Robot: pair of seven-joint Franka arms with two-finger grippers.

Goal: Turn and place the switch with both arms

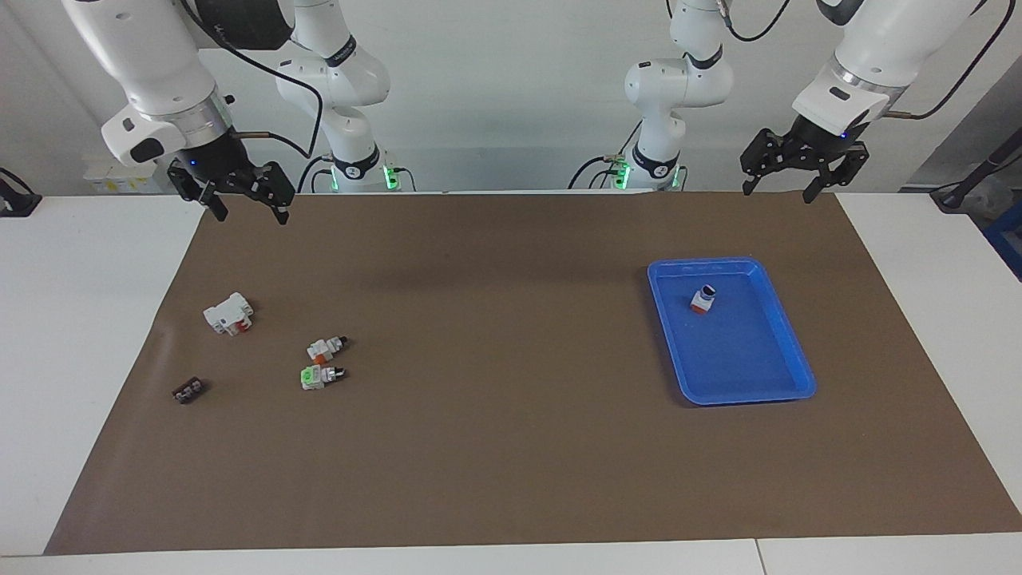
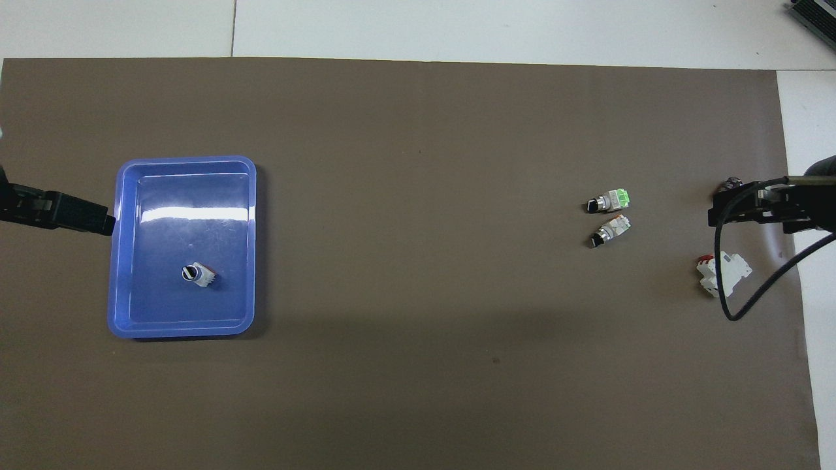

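A small white switch (image 1: 703, 299) with an orange base stands upright, black knob up, inside the blue tray (image 1: 790, 385) at the left arm's end of the table. In the overhead view the switch (image 2: 196, 273) sits in the part of the tray (image 2: 183, 330) nearer the robots. Its twin (image 1: 326, 347) lies on its side on the brown mat toward the right arm's end, seen from above as the twin (image 2: 607, 231). My left gripper (image 1: 778, 192) hangs open and empty over the mat's corner by the tray. My right gripper (image 1: 251, 216) hangs open and empty over the other corner.
A green-faced switch (image 1: 317, 376) lies beside the twin, farther from the robots. A larger white block with a red part (image 1: 227, 313) and a small black piece (image 1: 189, 390) lie near the right arm's end. Brown mat (image 1: 511, 447) covers the table.
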